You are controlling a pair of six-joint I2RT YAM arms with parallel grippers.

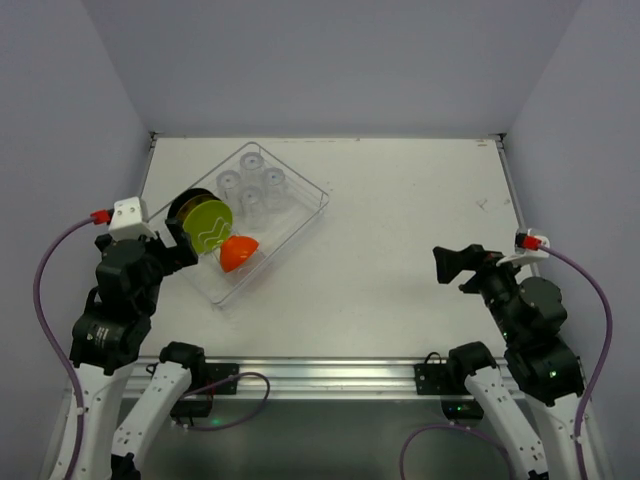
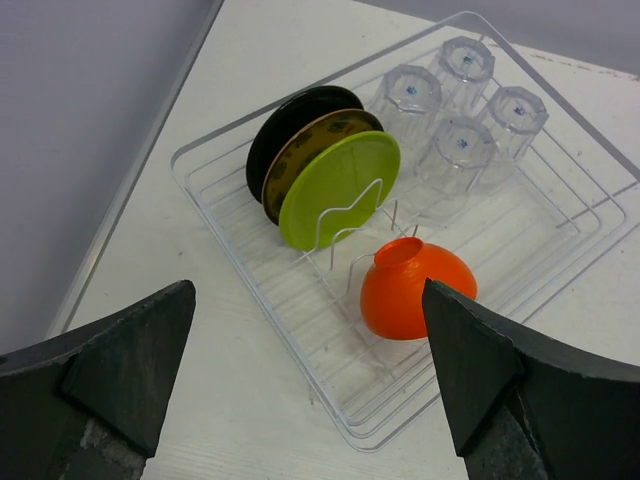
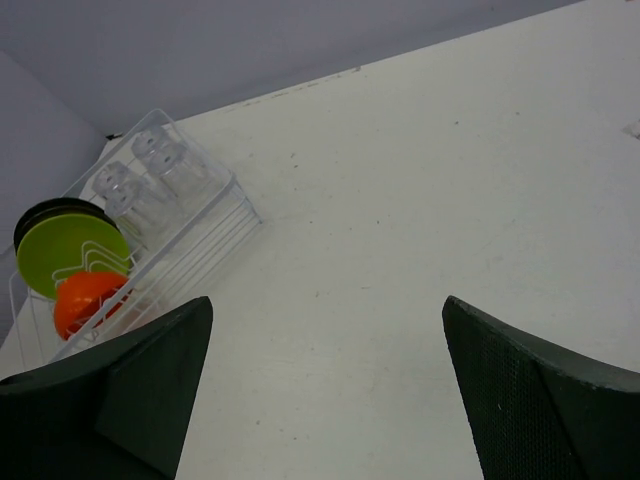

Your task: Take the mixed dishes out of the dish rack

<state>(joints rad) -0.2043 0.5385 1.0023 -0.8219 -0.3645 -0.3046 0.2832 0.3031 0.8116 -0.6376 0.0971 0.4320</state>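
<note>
Left gripper [image 1: 182,240] nearest me from above, jaws spread, empty, by the dish rack [image 1: 300,180], right gripper [image 1: 452,264] likewise released over the table [image 1: 400,220], left wrist, I see yellow-green plate [image 2: 338,188] upright between tines, orange bowl [image 2: 415,290] tipped beside it, four tumblers [image 2: 455,150] behind, right wrist, rack far left.

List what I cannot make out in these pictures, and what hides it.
Left wrist view: the yellow-green round plate covers most of the dark discs behind it; their number is unclear.
Top view: the four small clear tumblers are too small to show which way up.
Top view: the left arm covers the left side of the silver wire dish rack.
</note>
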